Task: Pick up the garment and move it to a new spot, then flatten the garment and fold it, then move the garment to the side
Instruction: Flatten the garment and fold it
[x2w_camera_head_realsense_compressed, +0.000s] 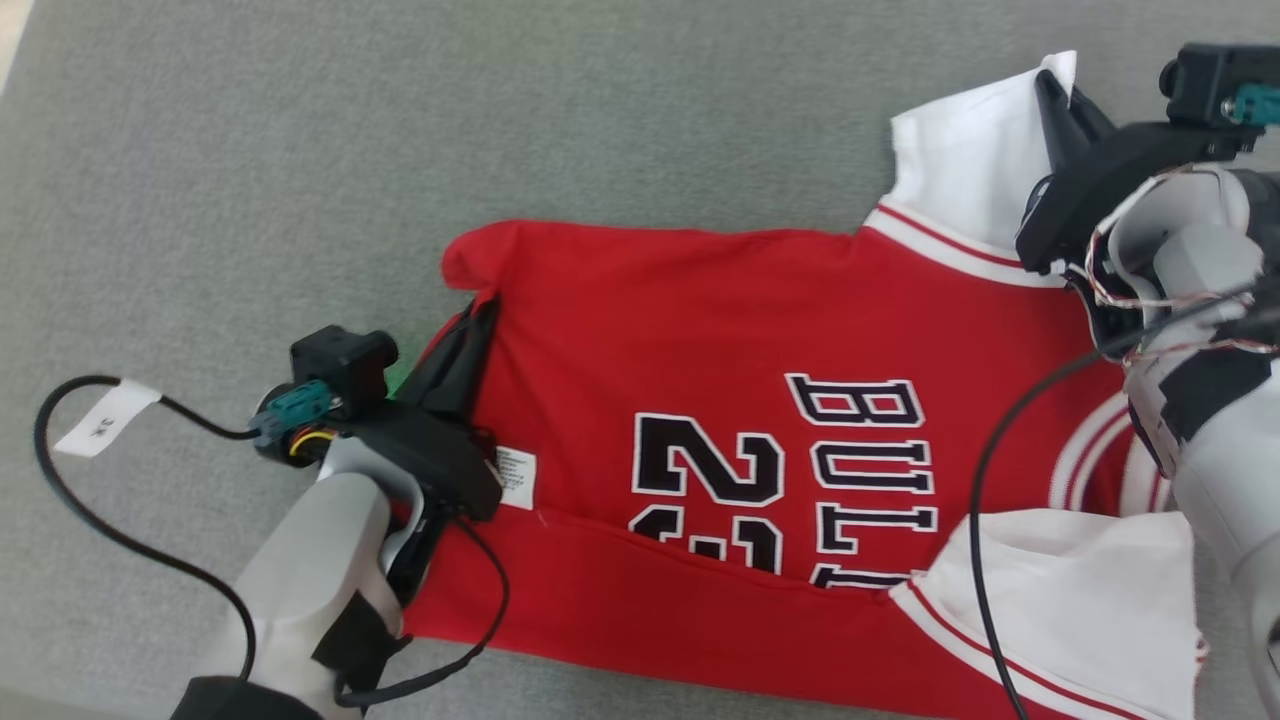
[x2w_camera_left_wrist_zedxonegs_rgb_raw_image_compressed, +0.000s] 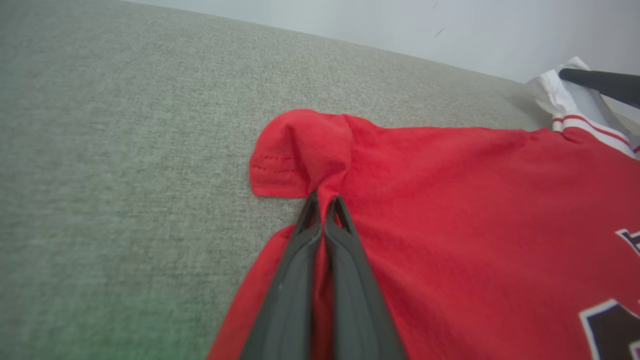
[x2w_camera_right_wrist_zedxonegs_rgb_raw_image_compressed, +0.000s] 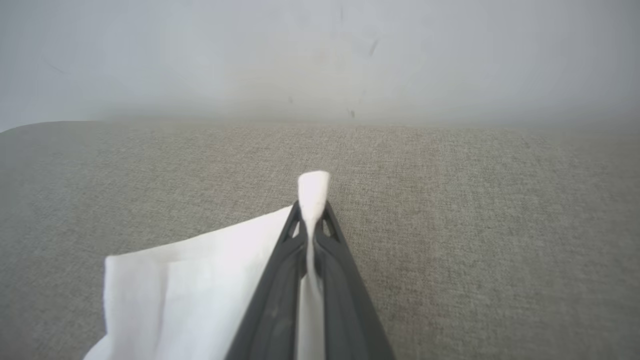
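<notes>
The garment (x2w_camera_head_realsense_compressed: 720, 330) is a red jersey with white sleeves and black "BULLS 23" lettering, lying sideways on grey fabric with its near long edge folded over. My left gripper (x2w_camera_head_realsense_compressed: 478, 318) is shut on the red hem edge near the far left corner; the left wrist view shows its fingers (x2w_camera_left_wrist_zedxonegs_rgb_raw_image_compressed: 325, 210) pinching a red fold (x2w_camera_left_wrist_zedxonegs_rgb_raw_image_compressed: 310, 150). My right gripper (x2w_camera_head_realsense_compressed: 1052, 85) is shut on the far white sleeve (x2w_camera_head_realsense_compressed: 975, 160); in the right wrist view, white cloth (x2w_camera_right_wrist_zedxonegs_rgb_raw_image_compressed: 314, 187) pokes out between the closed fingertips.
The grey woven surface (x2w_camera_head_realsense_compressed: 300, 150) stretches to the left and far side of the garment. A pale wall (x2w_camera_right_wrist_zedxonegs_rgb_raw_image_compressed: 320, 55) rises behind the surface's far edge. A second white sleeve (x2w_camera_head_realsense_compressed: 1080, 590) lies at the near right, under my right forearm.
</notes>
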